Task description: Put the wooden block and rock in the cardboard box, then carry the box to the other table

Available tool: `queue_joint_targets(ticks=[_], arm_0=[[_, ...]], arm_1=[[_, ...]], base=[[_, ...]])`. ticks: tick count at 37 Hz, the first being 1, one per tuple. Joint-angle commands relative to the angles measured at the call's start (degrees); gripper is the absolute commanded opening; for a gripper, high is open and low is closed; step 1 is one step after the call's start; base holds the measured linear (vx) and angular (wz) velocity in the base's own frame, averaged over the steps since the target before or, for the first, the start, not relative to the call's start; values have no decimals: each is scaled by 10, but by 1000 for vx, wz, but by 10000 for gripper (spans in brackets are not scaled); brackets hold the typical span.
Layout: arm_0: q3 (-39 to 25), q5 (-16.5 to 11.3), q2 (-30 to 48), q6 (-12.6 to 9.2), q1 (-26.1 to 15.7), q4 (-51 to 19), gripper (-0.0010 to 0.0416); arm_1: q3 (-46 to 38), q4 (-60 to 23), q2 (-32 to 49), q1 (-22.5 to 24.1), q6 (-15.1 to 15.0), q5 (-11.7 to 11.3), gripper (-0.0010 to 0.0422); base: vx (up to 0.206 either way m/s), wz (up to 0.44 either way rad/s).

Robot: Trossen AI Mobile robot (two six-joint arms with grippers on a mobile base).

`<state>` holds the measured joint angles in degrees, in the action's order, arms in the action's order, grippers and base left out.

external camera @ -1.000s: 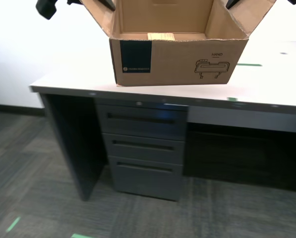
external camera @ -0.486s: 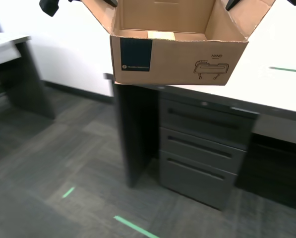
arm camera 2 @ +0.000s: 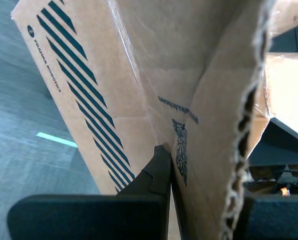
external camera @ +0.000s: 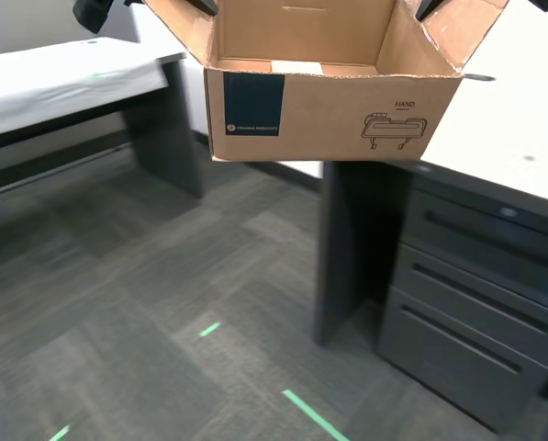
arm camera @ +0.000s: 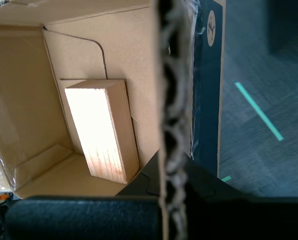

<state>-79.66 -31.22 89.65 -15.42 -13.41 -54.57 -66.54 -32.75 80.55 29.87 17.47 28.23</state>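
The cardboard box (external camera: 333, 115) hangs in the air at the top of the exterior view, flaps spread, navy label and line drawing facing the camera. Inside lies the wooden block (arm camera: 104, 130), its pale top just showing over the front wall (external camera: 296, 66). My first gripper (arm camera: 171, 172) is shut on the flap edge beside the navy label, at the exterior view's left. My second gripper (arm camera 2: 171, 165) is shut on the opposite flap, next to the box's striped side. The rock is hidden. The other table (external camera: 62, 78) with its whitish-grey sheet stands at the exterior view's left.
A white-topped desk (external camera: 521, 138) with dark drawers (external camera: 475, 303) fills the exterior view's right, its corner just behind the box. Dark grey carpet with green tape strips (external camera: 315, 415) spreads below, between desk and table.
The whole scene has slid toward the exterior view's right, so the camera has turned. The desk with drawers now sits at that right and the sheet-covered table has appeared. The box stays held as before.
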Motion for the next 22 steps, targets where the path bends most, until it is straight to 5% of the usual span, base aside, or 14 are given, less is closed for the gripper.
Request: queue_joint_targets(ticks=[1,11,22], arm_0=[[-1,-15,0,-19,-2,3,-1],[-1,14,0,-38,-6,23,-1],[-2,15,19,-23,7,77,-1]], arm_1=[[-1,5,0,2,-10,20,-1],[-1,2,0,3,1,26,-1],[-1,7,0,20,37,17,-1]], base=[[7,458],[4,374],[3,11]])
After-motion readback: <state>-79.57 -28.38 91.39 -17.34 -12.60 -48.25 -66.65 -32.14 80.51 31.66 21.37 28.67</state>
